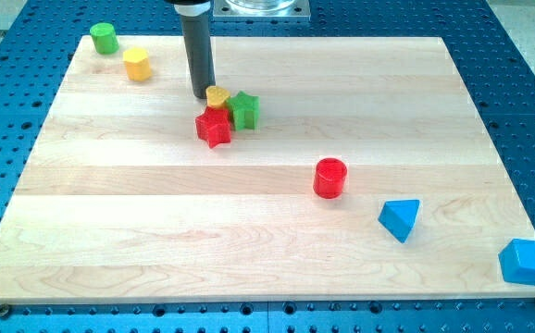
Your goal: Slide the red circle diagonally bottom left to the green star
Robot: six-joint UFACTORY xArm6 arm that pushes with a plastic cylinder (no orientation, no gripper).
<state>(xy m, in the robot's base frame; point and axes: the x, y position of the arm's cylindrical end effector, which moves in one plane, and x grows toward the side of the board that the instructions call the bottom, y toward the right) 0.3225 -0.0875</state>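
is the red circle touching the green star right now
No, the red circle sits alone, well apart from the green star toward the view's bottom right.

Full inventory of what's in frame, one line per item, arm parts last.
Green cylinder: 1, green, board's top-left corner.
Yellow hexagon block: 1, yellow, just right of the green cylinder.
Small yellow block: 1, yellow, upper centre cluster.
Green star: 1, green, touching small yellow block's right.
Red star: 1, red, cluster's bottom.
Red circle: 1, red, right of centre, alone.
Blue wedge block: 1, blue, lower right.
Blue block: 1, blue, bottom-right corner.
Wooden board: 1, light wood.
My tip: 1, dark rod, at small yellow block's left.
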